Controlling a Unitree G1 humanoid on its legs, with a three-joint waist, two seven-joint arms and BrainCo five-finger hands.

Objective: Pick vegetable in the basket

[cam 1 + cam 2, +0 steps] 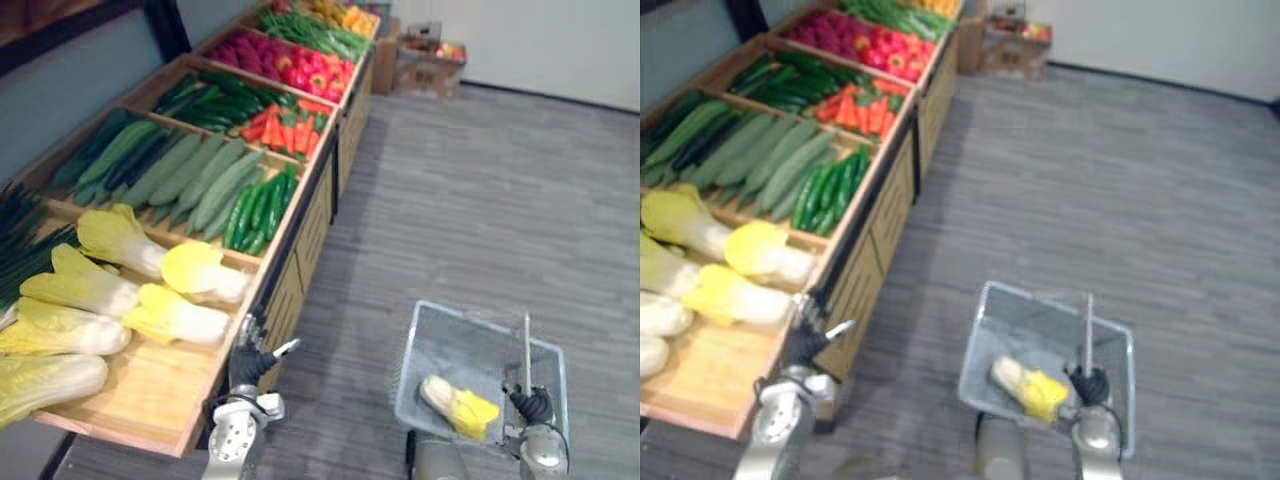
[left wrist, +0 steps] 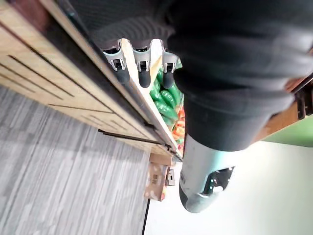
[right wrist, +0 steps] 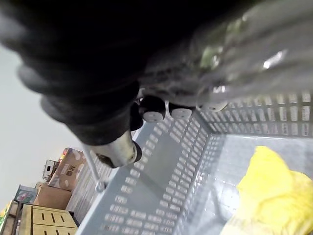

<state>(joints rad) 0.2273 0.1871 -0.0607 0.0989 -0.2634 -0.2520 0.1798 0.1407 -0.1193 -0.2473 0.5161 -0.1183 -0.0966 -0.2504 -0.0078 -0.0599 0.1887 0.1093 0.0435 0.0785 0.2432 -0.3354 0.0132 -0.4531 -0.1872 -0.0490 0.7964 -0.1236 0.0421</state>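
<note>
A grey mesh basket (image 1: 468,345) hangs over the floor at the lower right. My right hand (image 1: 532,404) is shut on its upright thin handle (image 1: 527,345). One yellow-leaved napa cabbage (image 1: 458,405) lies inside it, seen close in the right wrist view as the cabbage (image 3: 271,196) against the basket wall (image 3: 161,161). Several more napa cabbages (image 1: 185,315) rest in the nearest bin of the wooden display shelf (image 1: 150,395). My left hand (image 1: 255,355) is open at the shelf's front edge, just right of the closest cabbage and apart from it. Its fingers (image 2: 142,73) point along the shelf edge.
Further bins hold green cucumbers (image 1: 200,175), small dark cucumbers (image 1: 258,210), carrots (image 1: 288,128), red peppers (image 1: 300,65) and green onions (image 1: 20,245). Cardboard boxes (image 1: 425,65) stand at the shelf's far end. Grey carpet (image 1: 480,200) stretches to the right.
</note>
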